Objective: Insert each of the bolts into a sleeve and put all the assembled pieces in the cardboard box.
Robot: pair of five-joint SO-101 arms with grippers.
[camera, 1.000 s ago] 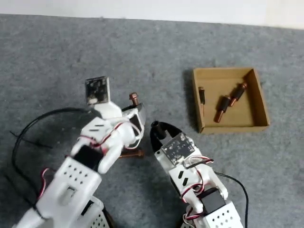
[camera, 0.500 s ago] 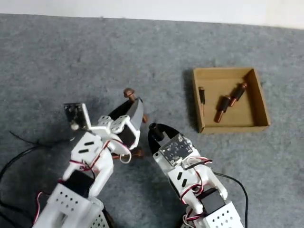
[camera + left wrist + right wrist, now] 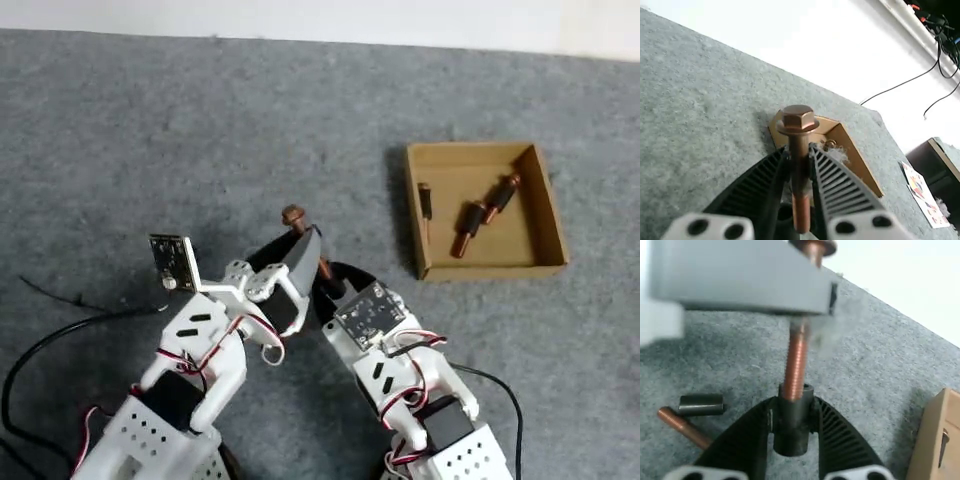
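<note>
I had the left gripper [image 3: 799, 150] clamped on a copper bolt [image 3: 799, 121], its ribbed fingers pinching the shank just under the hex head, which stood clear above the tips. The right gripper [image 3: 792, 407] was closed around a black sleeve [image 3: 791, 432], held upright with its open end facing the bolt. From the right wrist camera the bolt's lower end met the mouth of the sleeve, though I could not tell how far in it sat. Both grippers were close together over the grey carpet [image 3: 150, 120]. Near them on the carpet lay a spare sleeve [image 3: 701, 404] and, just beside it, a spare bolt [image 3: 682, 427]. The cardboard box [image 3: 490, 269] sat well apart on the right side, and in it lay three assembled pieces [image 3: 467, 229].
</note>
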